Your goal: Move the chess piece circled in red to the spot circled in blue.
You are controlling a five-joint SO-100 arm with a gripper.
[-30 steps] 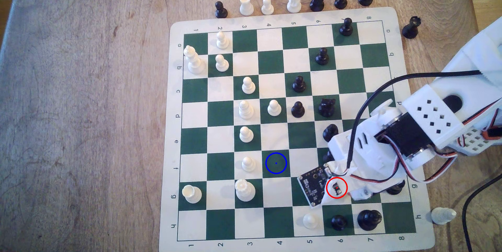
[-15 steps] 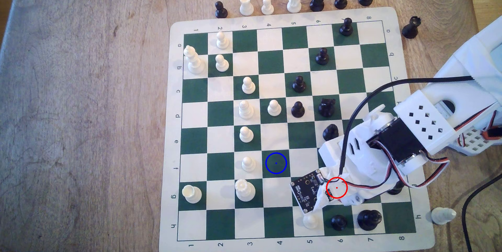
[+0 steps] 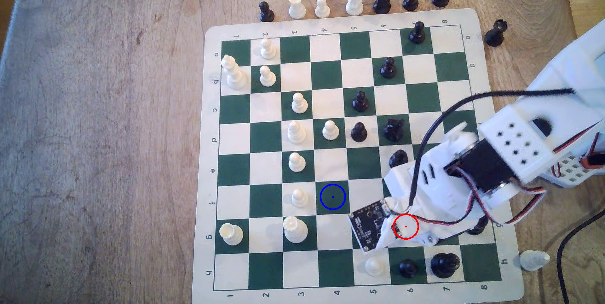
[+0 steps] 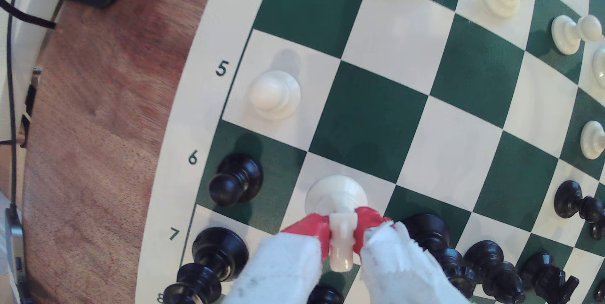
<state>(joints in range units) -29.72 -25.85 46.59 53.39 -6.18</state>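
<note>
Since a second ago the wrist has slid toward the exterior view's left; its circuit board now overhangs more of the green square beside the red circle, arm link slightly re-angled. White chess piece stands on its white square, round base on the board, angular top uppermost. Gripper pinches it at the upper body: red fingertips pressed against both flanks, white-wrapped fingers behind. In the exterior view the gripper covers the red-circled square, piece hidden beneath. Blue-circled spot, a dark green square, lies well apart toward that view's left, bare. Near the held piece: white pawn on the white edge square by numeral 5; black pawn on the green square by numeral 6. Chessboard mat lies on a wooden table.
</note>
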